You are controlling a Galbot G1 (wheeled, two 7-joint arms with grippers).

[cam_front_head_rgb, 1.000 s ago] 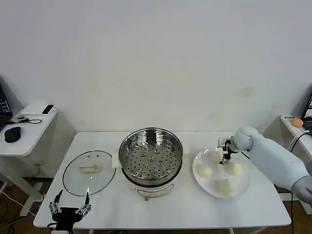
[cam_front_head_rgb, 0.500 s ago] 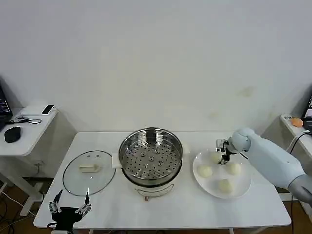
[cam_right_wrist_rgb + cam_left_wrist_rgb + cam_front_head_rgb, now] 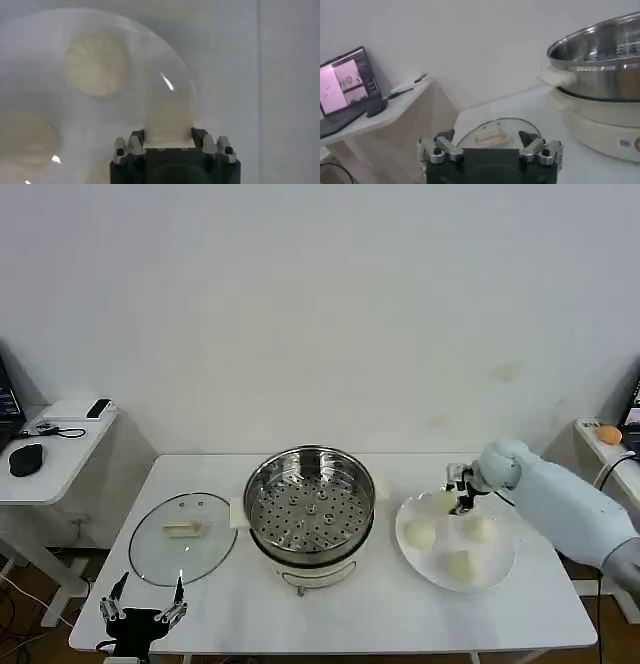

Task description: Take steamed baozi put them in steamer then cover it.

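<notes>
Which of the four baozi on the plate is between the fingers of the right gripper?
The baozi at the plate's far edge: the right gripper closes around it, while the other three lie free nearer the robot.

Right gripper (image 3: 168,134): its dark body fills the lower middle of the view, with metal knuckles and screws on either side; the two fingers close against the sides of one bun.
Gripped baozi (image 3: 167,122): cream-white and smooth, sitting between the fingers, its lower part hidden behind the gripper body.
Second baozi (image 3: 96,64): well apart from the gripped one, round, with faint pleats radiating across its surface.
Third baozi (image 3: 25,144): at the view's edge, partly cut off, also pleated.
Plate (image 3: 145,55): white and glossy, curved rim visible, small bright glints on it; the three free buns lie on it.
Table (image 3: 280,75): pale surface beyond the plate's rim.
</notes>
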